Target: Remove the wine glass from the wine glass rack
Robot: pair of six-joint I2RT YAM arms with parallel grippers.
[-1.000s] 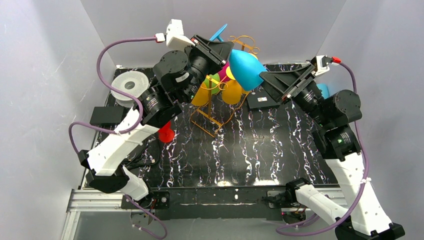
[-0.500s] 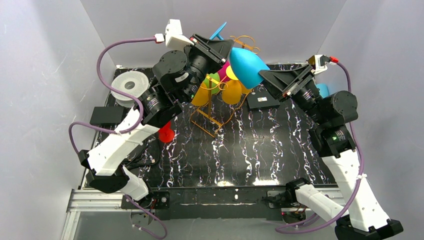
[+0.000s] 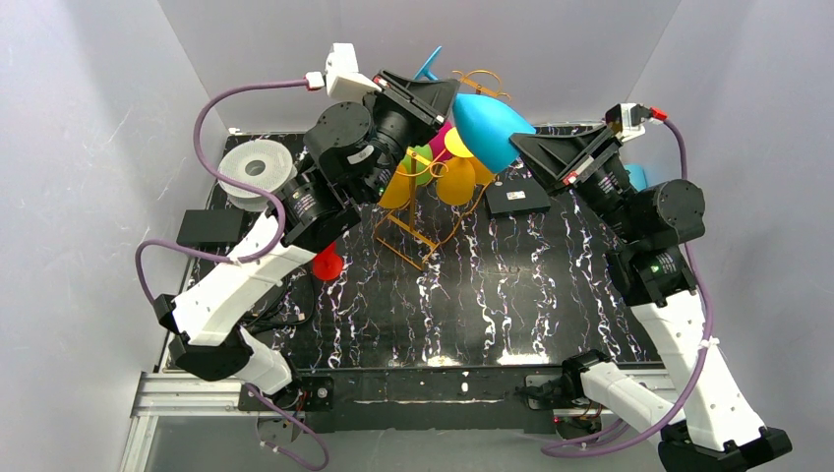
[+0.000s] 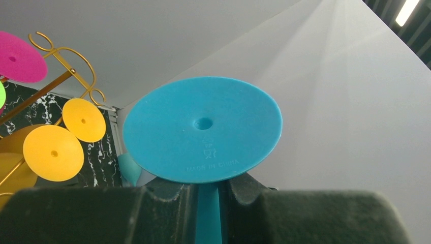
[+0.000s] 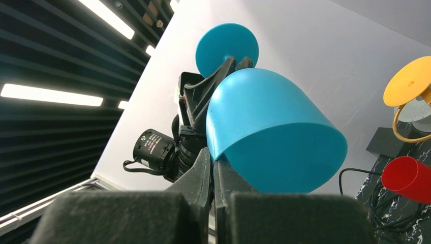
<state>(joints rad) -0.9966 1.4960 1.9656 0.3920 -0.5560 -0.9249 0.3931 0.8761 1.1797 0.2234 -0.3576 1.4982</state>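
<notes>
Between the two dark fingers of the left hand (image 4: pixel 207 192) sat the thin blue stem of the wine glass (image 4: pixel 203 129). The fingers were pressed in on it from both sides. The round blue foot of the glass stood just past the fingertips, with a small dimple in its middle.

The glass lay tipped on its side, up in the air. Its big blue cup pointed to the right, toward the right hand (image 5: pixel 213 168). That hand's fingers were pressed together, and they seemed to nip the thin edge of the cup at its mouth. So both hands had the glass, one at each end.

Just left of the glass was the wine glass rack (image 4: pixel 48 87), made of gold wire with curly ends. The blue glass did not touch it. Three yellow glasses (image 3: pixel 457 182), a pink glass (image 4: pixel 20 56) and a green glass (image 3: pixel 421 162) hung on the rack.

The rack stood near the far edge of the black counter (image 3: pixel 492 295), which had white streaks on it. A red cup (image 3: pixel 327 264) sat on the left side of the counter. A white roll (image 3: pixel 256 167) sat in the far left corner. A flat black box (image 3: pixel 518 200) lay to the right of the rack.
</notes>
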